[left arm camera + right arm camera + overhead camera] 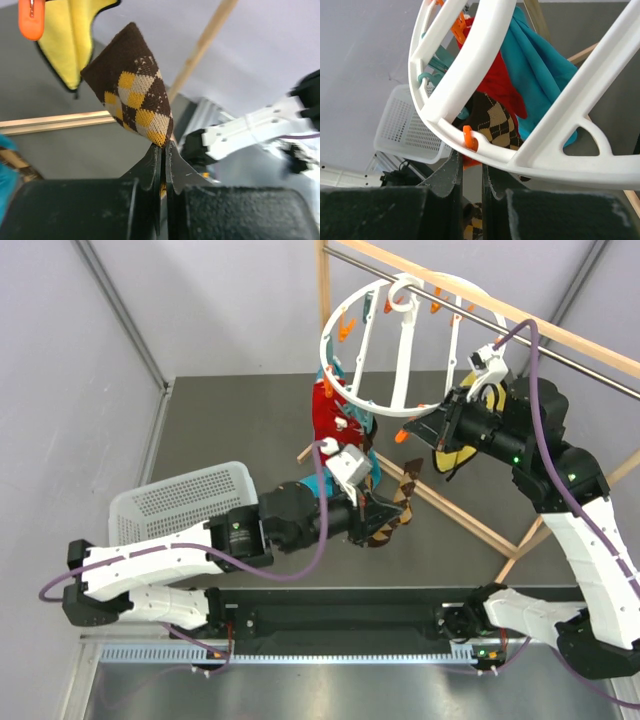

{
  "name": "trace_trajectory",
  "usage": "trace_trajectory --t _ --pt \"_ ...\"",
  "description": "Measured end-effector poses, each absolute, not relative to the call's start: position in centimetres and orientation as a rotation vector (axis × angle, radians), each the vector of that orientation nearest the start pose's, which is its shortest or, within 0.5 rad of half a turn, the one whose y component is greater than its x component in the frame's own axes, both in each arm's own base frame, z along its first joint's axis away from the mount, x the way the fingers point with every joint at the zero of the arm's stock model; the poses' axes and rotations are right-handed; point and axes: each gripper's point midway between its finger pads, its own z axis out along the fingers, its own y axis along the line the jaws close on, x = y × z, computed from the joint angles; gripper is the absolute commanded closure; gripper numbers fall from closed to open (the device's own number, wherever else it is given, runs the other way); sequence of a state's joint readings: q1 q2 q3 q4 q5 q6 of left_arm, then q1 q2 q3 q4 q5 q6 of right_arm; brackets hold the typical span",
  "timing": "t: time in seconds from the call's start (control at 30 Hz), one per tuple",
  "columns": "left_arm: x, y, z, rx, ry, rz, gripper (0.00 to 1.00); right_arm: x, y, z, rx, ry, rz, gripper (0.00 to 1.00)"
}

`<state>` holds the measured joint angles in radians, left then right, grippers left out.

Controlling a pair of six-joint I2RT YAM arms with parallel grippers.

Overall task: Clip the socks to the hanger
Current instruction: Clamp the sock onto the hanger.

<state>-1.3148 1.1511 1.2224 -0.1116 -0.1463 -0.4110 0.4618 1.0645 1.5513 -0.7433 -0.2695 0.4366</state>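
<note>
Left gripper (163,147) jaws clenched on the tip of a brown-and-yellow checkered sock (132,95), whose long axis runs up-left from them in the left wrist view. Right gripper (470,161) jaws nearly closed just under an orange clip (469,138) on the hanger (470,65) rim; can't tell if they pinch it. In the top view the sock sits near, lower left of that clip.

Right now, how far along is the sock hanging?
A red sock already hangs from the hanger. The left gripper pinches a checkered sock; the right gripper sits at an orange clip. That sock isn't clipped yet.
</note>
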Motion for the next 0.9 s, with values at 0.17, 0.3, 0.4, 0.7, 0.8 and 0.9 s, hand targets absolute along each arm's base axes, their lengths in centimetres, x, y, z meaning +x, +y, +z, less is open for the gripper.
trace_trajectory --t 0.17,0.3,0.4,0.7,0.8,0.9 --pt "12.3 -39.3 35.8 0.665 1.654 -0.889 1.00 24.3 18.8 41.3 -0.201 1.928 0.843 1.00" --pt "13.9 -38.9 33.2 0.669 1.686 -0.660 1.00 24.3 18.5 41.3 -0.188 1.940 0.824 1.00" --pt "15.2 -38.0 32.1 0.655 1.694 -0.526 1.00 24.3 18.4 41.1 -0.184 1.949 0.818 1.00" --pt "16.5 -36.6 33.1 0.618 1.660 -0.409 1.00 24.7 18.7 40.6 -0.184 1.976 0.814 1.00" --pt "16.6 -36.6 33.1 0.632 1.654 -0.397 1.00 24.7 18.7 40.6 -0.187 1.977 0.818 1.00" --pt "16.7 -36.9 33.2 0.640 1.647 -0.390 1.00 24.6 18.8 40.7 -0.190 1.977 0.824 1.00"
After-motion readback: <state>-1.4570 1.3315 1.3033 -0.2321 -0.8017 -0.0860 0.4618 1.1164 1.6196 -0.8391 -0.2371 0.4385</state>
